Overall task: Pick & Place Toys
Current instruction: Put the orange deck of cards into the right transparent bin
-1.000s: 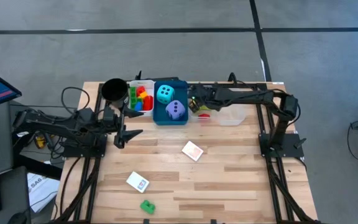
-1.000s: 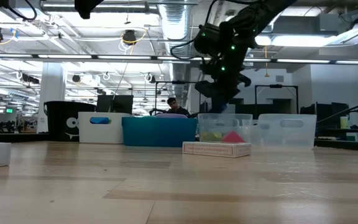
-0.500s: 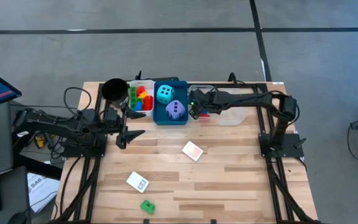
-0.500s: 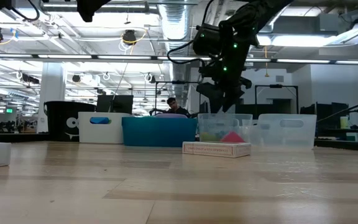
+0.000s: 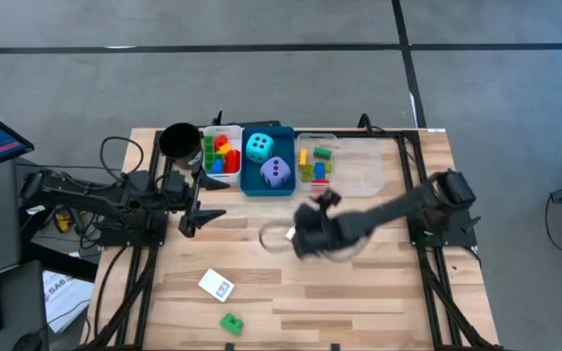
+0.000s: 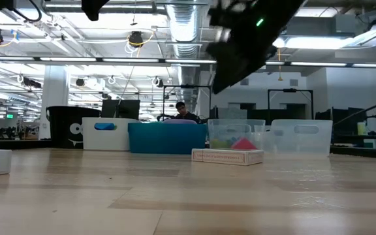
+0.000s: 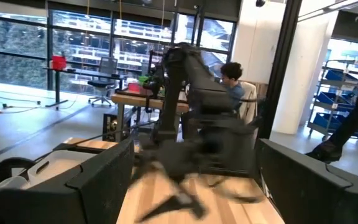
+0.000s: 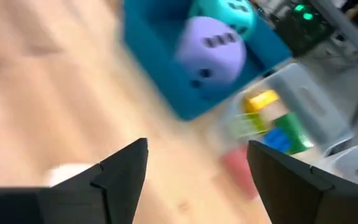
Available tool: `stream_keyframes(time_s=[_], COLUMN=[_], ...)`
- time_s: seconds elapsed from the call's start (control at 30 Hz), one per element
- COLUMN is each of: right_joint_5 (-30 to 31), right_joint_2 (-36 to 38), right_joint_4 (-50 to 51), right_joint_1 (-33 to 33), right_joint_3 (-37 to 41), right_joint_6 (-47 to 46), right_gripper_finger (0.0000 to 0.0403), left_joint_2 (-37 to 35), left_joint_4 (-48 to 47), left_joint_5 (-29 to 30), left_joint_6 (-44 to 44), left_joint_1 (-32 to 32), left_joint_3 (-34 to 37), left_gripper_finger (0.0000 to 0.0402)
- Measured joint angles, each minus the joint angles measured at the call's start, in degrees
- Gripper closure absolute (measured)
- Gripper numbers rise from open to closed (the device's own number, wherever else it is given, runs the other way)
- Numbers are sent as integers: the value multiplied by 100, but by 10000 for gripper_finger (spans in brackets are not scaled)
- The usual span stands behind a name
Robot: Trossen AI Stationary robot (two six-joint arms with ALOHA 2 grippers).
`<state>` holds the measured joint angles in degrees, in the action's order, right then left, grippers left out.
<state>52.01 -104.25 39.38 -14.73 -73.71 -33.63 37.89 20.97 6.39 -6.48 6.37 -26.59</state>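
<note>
The right gripper hangs over the middle of the bench, blurred, above the spot where a white and pink card lies. Its fingers stand apart with nothing between them. In the high view the card is mostly hidden under the gripper; in the low view it lies flat on the wood with the gripper well above it.

The left gripper waits at the left side of the bench, near the trays, its fingers spread wide and empty.

Along the far edge sit four trays side by side. The white tray on the left holds red, green, yellow and orange bricks. The blue tray in the middle holds a cyan die and, just nearer, a purple die. The clear tray right of the blue one holds a few yellow, green, blue and red bricks; the clear tray farthest right is empty. A black round cup stands left of the white tray.

Toward the near edge a second card lies flat, and just nearer than it a green brick sits by itself on the wood.

A person shows in the room beyond the bench.
</note>
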Motion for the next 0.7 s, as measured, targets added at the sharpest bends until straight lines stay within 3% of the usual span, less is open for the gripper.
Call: stream_keyframes(time_s=[0.23,0.5,0.7], right_joint_5=[456,959,980], right_joint_2=[0,-3,-4], right_joint_4=[497,1474,542], right_joint_1=[-1293,-1848,-1982], right_joint_3=[0,2,598], right_joint_6=[-1611,-3218,-3337], right_gripper_finger=[133,132,132], left_joint_2=[21,167,463], left_joint_4=[-2,-77,-32], left_joint_5=[-10,-24,-20], left_joint_6=[-152,-339,-328], left_joint_1=[0,11,11], left_joint_3=[0,3,2], left_gripper_finger=[73,73,73])
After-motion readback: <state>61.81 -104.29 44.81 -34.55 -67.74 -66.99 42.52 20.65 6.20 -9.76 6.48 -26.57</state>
